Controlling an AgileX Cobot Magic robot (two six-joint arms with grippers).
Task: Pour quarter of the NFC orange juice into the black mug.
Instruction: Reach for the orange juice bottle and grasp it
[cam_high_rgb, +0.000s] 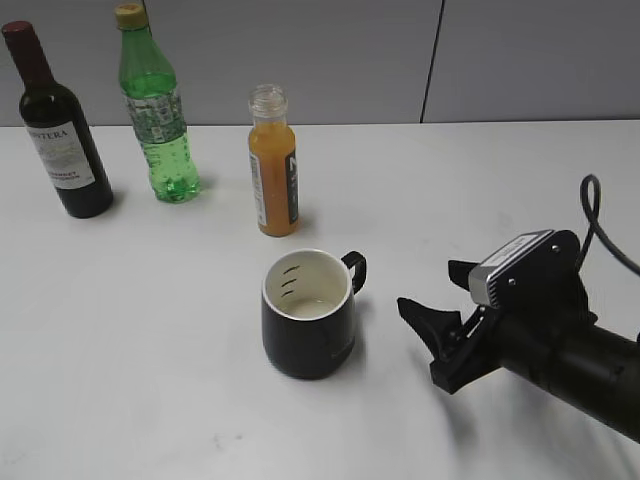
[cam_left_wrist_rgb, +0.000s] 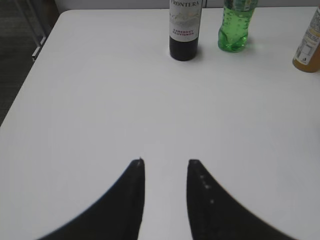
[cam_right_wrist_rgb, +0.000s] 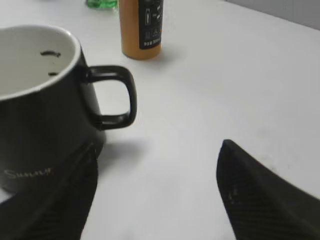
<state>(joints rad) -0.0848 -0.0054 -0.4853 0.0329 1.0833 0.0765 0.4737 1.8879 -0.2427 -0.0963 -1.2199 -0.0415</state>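
The NFC orange juice (cam_high_rgb: 273, 165) stands upright and capless on the white table, behind the black mug (cam_high_rgb: 308, 312). The mug has a white inside with small dark marks, and its handle points back right. My right gripper (cam_high_rgb: 432, 292) is open and empty, low over the table just right of the mug. In the right wrist view the mug (cam_right_wrist_rgb: 45, 105) fills the left side, the juice bottle (cam_right_wrist_rgb: 141, 27) stands behind it, and the jaws (cam_right_wrist_rgb: 157, 150) gape wide. My left gripper (cam_left_wrist_rgb: 166, 162) is open and empty over bare table; the juice bottle (cam_left_wrist_rgb: 309, 42) shows at the right edge.
A dark wine bottle (cam_high_rgb: 58, 130) and a taller green bottle (cam_high_rgb: 155, 105) stand at the back left of the table (cam_high_rgb: 130, 330). A grey wall runs behind. The left wrist view shows the wine bottle (cam_left_wrist_rgb: 184, 27), the green bottle (cam_left_wrist_rgb: 235, 27) and the table's left edge (cam_left_wrist_rgb: 30, 75).
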